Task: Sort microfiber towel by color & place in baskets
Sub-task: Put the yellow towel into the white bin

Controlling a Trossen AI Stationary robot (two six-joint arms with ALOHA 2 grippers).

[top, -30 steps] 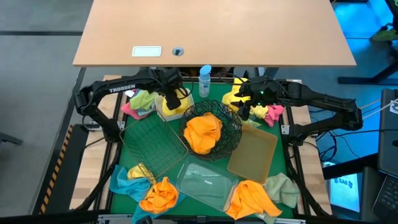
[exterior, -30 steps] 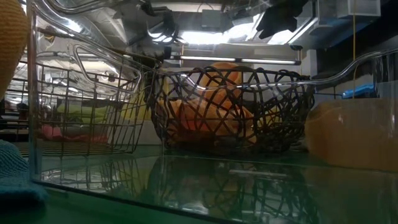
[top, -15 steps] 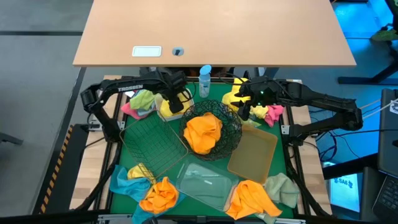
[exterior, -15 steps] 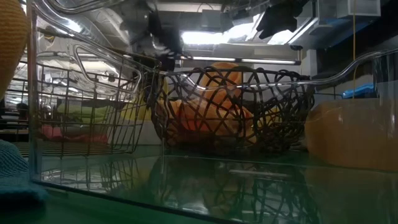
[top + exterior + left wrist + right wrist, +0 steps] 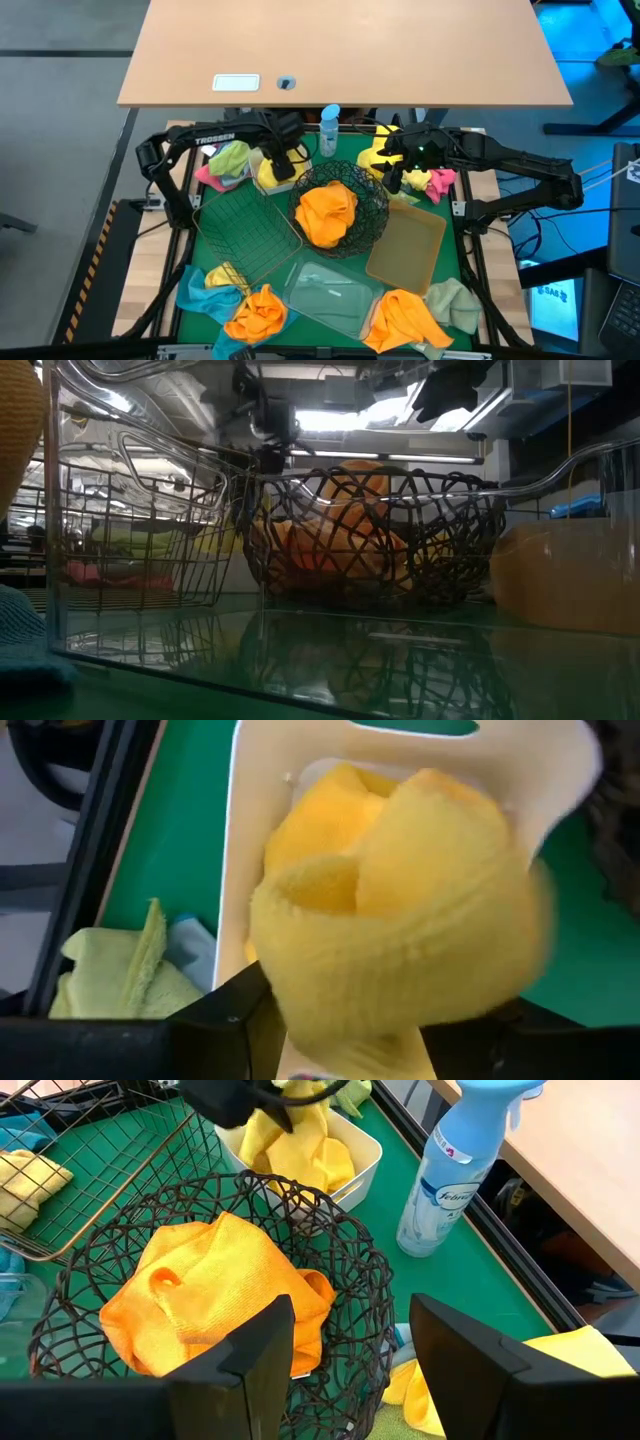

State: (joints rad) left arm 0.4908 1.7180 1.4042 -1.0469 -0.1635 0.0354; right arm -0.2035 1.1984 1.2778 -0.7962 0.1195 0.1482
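Note:
My left gripper (image 5: 280,165) points down over the small white tub (image 5: 262,182) at the far left, its fingers partly open. A yellow towel (image 5: 400,920) bulges between them above the tub's other yellow towels (image 5: 295,1145). My right gripper (image 5: 350,1365) hangs open and holds nothing, above the far right rim of the round black wire bowl (image 5: 375,205). An orange towel (image 5: 325,212) lies in that bowl. The wire basket (image 5: 240,235), the clear tray (image 5: 330,295) and the tan tray (image 5: 405,245) hold no towel. My left gripper's fingers (image 5: 235,1020) stand on either side of the yellow towel's upper bulge (image 5: 300,970), coming from above. I cannot tell whether they touch it. The towel's lower part (image 5: 330,820) reaches into the white tub.
A spray bottle (image 5: 329,130) stands at the far edge between the arms. Green and pink towels (image 5: 228,160) lie far left, yellow and pink ones (image 5: 440,180) far right. Blue (image 5: 195,290), orange (image 5: 258,312), orange (image 5: 405,320) and pale green (image 5: 455,300) towels lie along the near edge.
My left gripper has sunk toward the white tub and tipped to point more steeply down; in the low view it has come lower into sight beside the black bowl. The yellow towel has gone down with it.

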